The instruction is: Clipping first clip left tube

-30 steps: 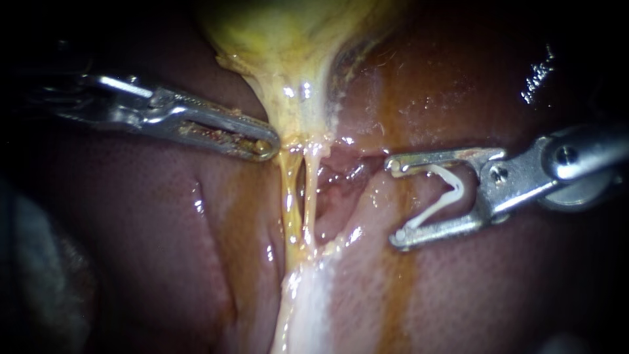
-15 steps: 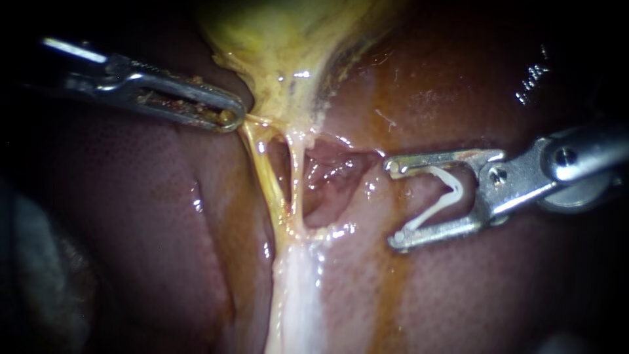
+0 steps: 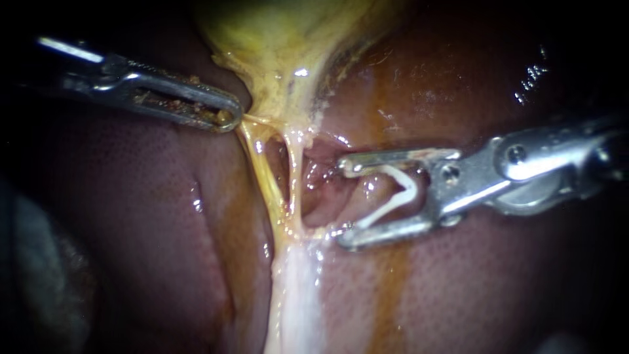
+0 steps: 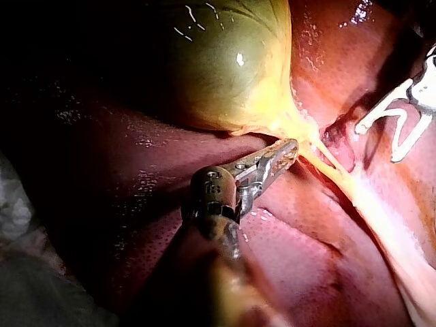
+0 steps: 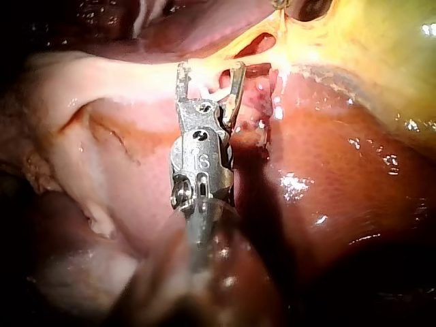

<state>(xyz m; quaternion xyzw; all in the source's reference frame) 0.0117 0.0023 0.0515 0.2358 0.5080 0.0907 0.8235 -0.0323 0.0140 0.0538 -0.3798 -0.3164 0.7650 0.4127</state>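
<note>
L hand (image 3: 226, 119) is clenching gallbladder (image 3: 288, 46) neck tissue; R hand (image 3: 346, 202) is grasping open clip (image 3: 386, 210), hovering just beside tubes (image 3: 293, 174).

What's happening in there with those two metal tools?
The left instrument grips the gallbladder at its neck, stretching two thin tubes taut over the liver. The right instrument holds an open white clip just beside the tubes, not yet around either one.
</note>
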